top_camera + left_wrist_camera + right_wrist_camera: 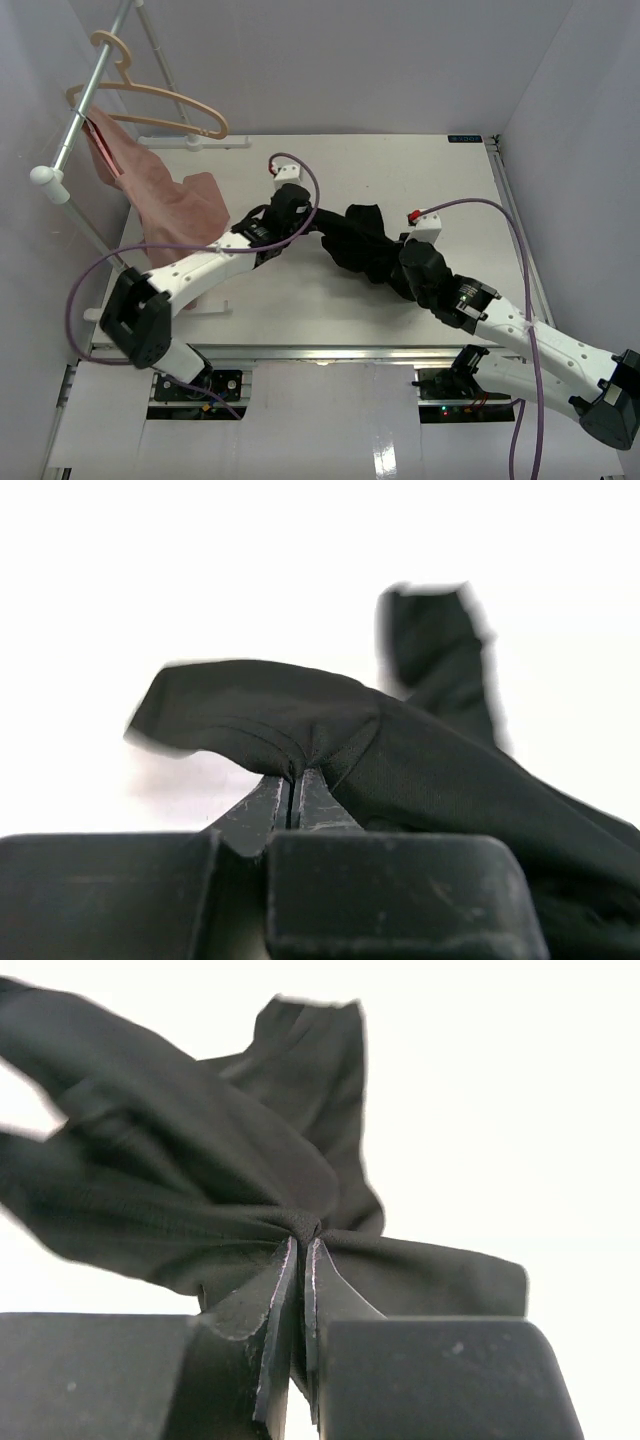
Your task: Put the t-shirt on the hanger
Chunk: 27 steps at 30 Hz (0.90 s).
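A black t-shirt (360, 240) hangs bunched between my grippers above the middle of the white table. My left gripper (315, 225) is shut on its left end; in the left wrist view the jaws (294, 775) pinch a fold of the black fabric (440, 770). At the right end my right gripper (397, 262) is also shut on the t-shirt, and the right wrist view shows cloth (200, 1180) gathered tight at the fingertips (303, 1240). The tan wooden hanger (160, 100) hangs bare on the rail at the far left, well away from both grippers.
A grey metal rail (85, 110) slants along the left wall. A pinkish-brown garment (170, 205) drapes from it onto the table (400, 170), just left of my left arm. White walls close in the back and both sides.
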Each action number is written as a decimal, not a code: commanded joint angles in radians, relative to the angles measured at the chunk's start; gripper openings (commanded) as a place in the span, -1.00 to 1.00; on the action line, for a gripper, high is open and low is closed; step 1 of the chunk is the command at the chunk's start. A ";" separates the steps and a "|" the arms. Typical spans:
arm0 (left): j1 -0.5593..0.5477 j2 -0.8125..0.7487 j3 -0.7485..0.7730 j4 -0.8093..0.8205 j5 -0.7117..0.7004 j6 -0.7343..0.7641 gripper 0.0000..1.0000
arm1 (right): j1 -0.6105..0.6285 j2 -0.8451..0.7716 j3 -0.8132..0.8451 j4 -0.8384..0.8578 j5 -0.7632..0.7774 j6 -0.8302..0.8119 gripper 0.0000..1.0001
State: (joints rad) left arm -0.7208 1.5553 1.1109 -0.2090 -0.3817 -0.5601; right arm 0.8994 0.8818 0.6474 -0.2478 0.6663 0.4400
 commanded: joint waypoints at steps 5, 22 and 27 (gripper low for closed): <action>0.013 -0.262 0.022 -0.101 -0.173 0.053 -1.00 | -0.093 0.038 0.170 0.007 0.296 -0.010 -0.85; 0.012 -0.354 -0.005 -0.113 -0.180 0.058 -1.00 | -0.435 0.111 0.196 0.077 0.121 -0.070 -0.85; 0.010 -0.423 -0.040 -0.127 -0.073 0.036 -1.00 | -0.433 -0.005 0.209 0.027 0.092 -0.062 -0.84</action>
State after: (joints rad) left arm -0.7458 1.2453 1.0925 -0.2732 -0.4153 -0.5338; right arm 0.5078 0.9811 0.8154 -0.1749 0.6431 0.4291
